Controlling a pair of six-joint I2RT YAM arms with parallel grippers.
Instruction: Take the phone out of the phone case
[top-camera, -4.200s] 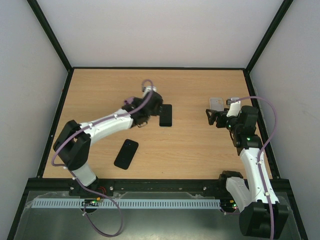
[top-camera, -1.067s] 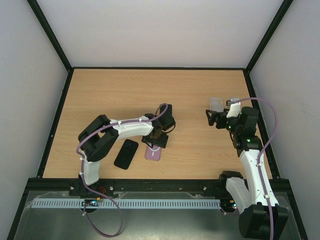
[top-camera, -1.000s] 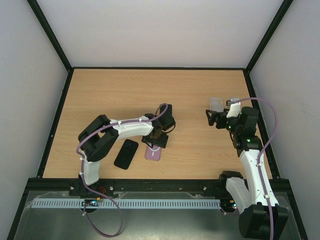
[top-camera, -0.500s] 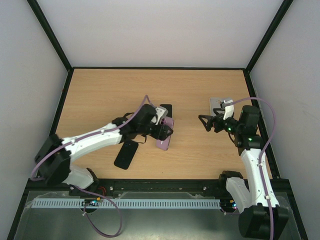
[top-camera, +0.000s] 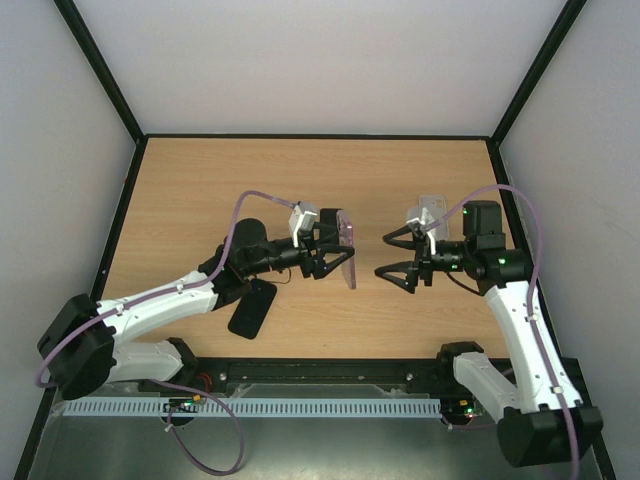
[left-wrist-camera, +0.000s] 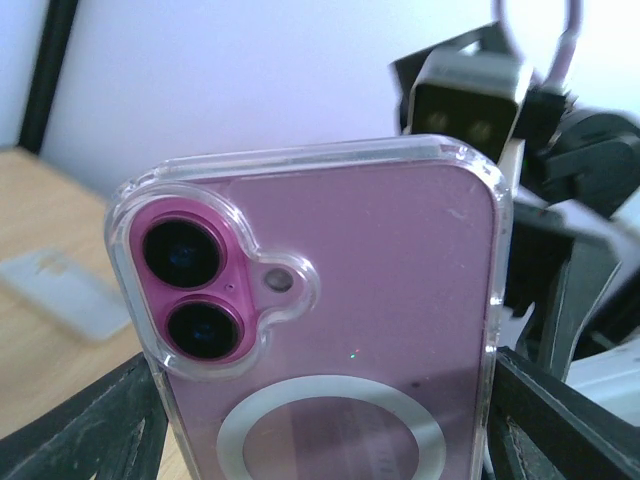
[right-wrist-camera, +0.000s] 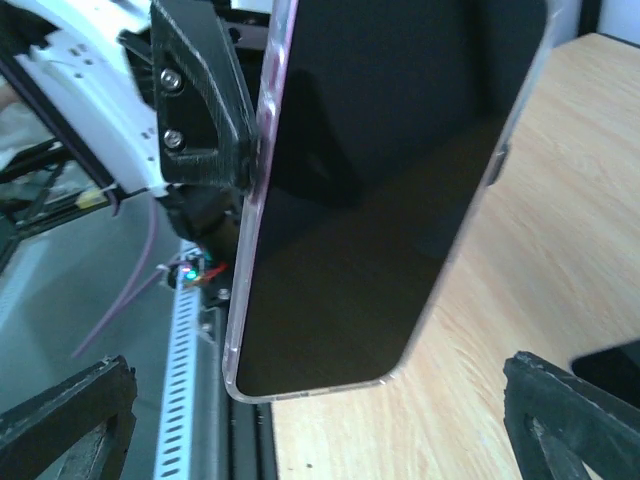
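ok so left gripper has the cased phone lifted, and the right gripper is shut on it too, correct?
Not quite. The left gripper does have the cased phone lifted, but the right gripper is open, not shut on it. The top view shows its fingers spread, with a gap between them and the phone.

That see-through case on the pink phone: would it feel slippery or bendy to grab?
Probably slippery: the clear case looks glossy and smooth. Its thin rim likely flexes, but the phone filling it should keep it stiff.
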